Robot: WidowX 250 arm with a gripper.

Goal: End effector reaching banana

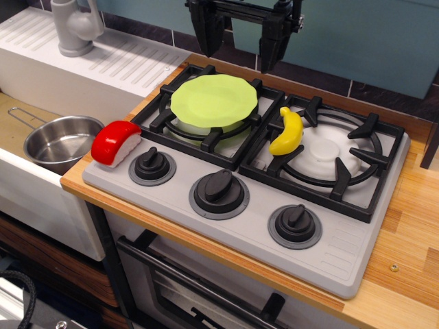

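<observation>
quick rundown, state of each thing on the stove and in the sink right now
pincer: open, empty, above the back of the stove
banana: lying across the right burner grate, untouched
green plate: flat on the left burner grate, empty
red and white toy: resting at the stove's left edge
steel pot: upright in the sink, looks empty

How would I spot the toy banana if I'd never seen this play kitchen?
Find the grey toy stove on the wooden counter, then its right-hand burner grate. The banana lies on that grate's left edge, beside the lime-green plate. It is the only yellow, curved thing there.
</observation>
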